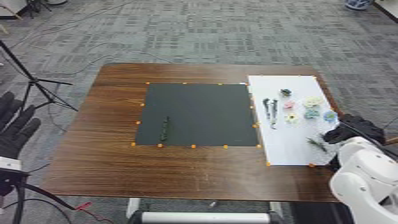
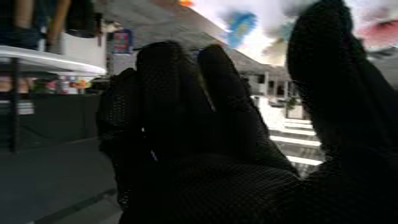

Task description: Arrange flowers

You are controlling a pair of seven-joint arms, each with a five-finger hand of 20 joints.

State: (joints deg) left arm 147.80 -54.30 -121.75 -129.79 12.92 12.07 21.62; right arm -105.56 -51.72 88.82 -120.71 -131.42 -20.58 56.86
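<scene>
Counter (image 1: 164, 175): a dark rectangular mat (image 1: 200, 107) lies at its middle, with a white sheet (image 1: 289, 156) beside it on the right. Orange markers (image 1: 194, 146) line the mat's edges. Bare wood runs from the mat's near edge to the counter's near edge, and another strip runs along the left side. Room is tighter at the right, where the sheet lies close to the counter's edge.

One green stem (image 1: 164, 129) lies on the mat, in its near left part. Its long axis runs near to far, the far end leaning slightly right. It is slim, dark and nearly straight. On the sheet, two dark stems (image 1: 274, 115) lie side by side, also near to far. Beyond and beside them are a pink flower (image 1: 289, 105), a cream flower (image 1: 313, 102) and a blue flower (image 1: 330, 117). A green sprig (image 1: 316, 144) lies nearer, appearing to slant; its outline is unclear.

Right robot hand (image 1: 354, 129): at the sheet's right edge, released, fingers extended and thumb apart. Left robot hand (image 1: 18, 127): left of the counter, released, fingers extended.
</scene>
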